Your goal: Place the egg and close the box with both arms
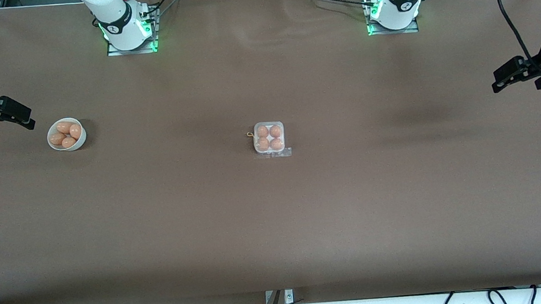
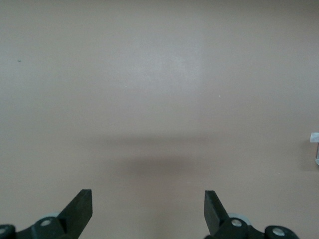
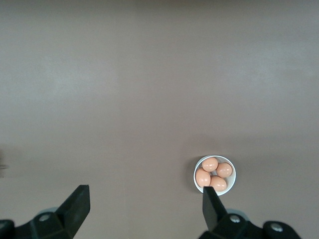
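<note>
The box (image 1: 269,138) sits in the middle of the table, a small clear-plastic carton with a tan egg (image 1: 262,131) in every cell. A clear plastic flap (image 1: 280,153) lies flat on its side nearer the front camera. I cannot tell whether the lid is over the eggs. My right gripper (image 1: 28,120) is open and empty, up beside the white bowl at the right arm's end; in the right wrist view (image 3: 146,196) its jaws stand wide apart. My left gripper (image 1: 497,81) is open and empty over bare table at the left arm's end, also wide apart in the left wrist view (image 2: 148,199).
A round white bowl (image 1: 54,145) with several tan eggs stands at the right arm's end; it also shows in the right wrist view (image 3: 198,181). A sliver of clear plastic (image 2: 315,149) shows at the edge of the left wrist view. Brown table covering all around.
</note>
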Robot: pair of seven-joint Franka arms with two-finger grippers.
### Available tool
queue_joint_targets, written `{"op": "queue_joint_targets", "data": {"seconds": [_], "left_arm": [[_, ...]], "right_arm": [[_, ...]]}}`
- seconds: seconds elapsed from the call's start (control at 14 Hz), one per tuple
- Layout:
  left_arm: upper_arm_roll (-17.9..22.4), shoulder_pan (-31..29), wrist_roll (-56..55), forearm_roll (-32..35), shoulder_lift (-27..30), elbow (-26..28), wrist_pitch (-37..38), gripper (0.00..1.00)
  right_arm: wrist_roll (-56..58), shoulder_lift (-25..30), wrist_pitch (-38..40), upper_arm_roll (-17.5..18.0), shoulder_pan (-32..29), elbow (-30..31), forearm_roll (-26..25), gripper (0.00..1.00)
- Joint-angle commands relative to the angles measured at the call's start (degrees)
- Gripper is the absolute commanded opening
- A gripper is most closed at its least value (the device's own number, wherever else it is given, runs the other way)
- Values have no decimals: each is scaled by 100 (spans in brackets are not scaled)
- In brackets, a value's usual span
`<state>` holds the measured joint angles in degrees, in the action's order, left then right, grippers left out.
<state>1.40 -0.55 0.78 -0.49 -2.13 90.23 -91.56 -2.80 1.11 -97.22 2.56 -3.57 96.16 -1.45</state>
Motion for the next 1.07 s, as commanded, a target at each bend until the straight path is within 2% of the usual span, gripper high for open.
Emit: {"op": "queue_joint_targets", "data": {"seconds": [0.0,1.0], "left_arm": [[36,133,71,-118,240,241,-81,100],[44,257,80,-118,213,276,-72,100]], "right_arm": [[25,30,-25,43,-47,17,-58,100],[42,30,-16,34,-47,43,-40,100]]}}
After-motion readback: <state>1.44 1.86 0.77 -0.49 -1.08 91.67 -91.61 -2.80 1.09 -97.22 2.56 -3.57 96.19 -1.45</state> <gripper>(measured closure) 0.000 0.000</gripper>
